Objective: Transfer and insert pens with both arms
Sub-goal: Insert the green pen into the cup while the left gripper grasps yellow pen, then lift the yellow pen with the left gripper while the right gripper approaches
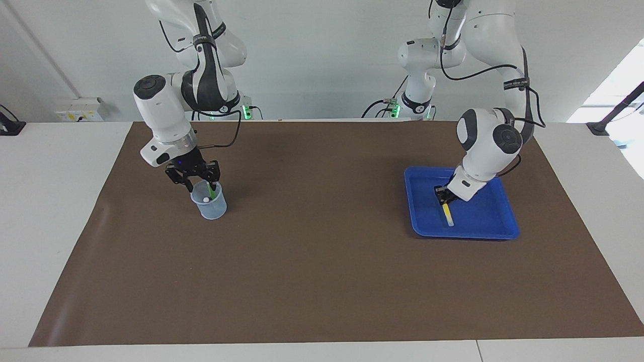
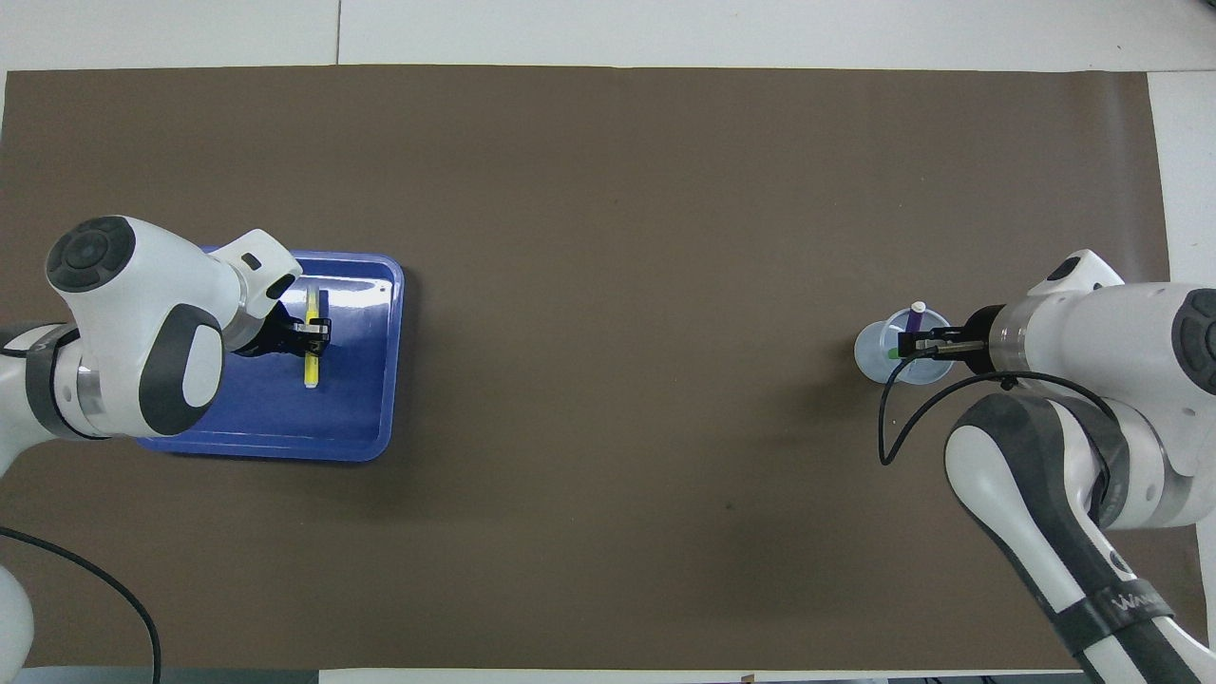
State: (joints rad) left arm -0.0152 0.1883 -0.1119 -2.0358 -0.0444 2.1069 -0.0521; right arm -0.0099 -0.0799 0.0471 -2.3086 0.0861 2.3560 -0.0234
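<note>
Left end effector (image 1: 445, 197) mostly covered by its own white wrist in the facing view; fingertips on the yellow pen (image 1: 448, 214) too small to resolve, and whether the pen is lifted off the blue tray (image 1: 483, 232) can't be told. The tray's left edge is hidden under the left arm (image 2: 142, 332) in the overhead view. Lower ends of the green pen (image 1: 212, 190) and purple pen (image 2: 910, 321) are blurred inside the translucent cup (image 1: 210, 205); purple barely visible in the facing view. Right end effector (image 1: 193, 182) overlaps the cup rim; contact unclear. Both arms' upper links cut off by the frame edges. Right arm (image 2: 1092, 456) runs off the overhead view's bottom corner.
</note>
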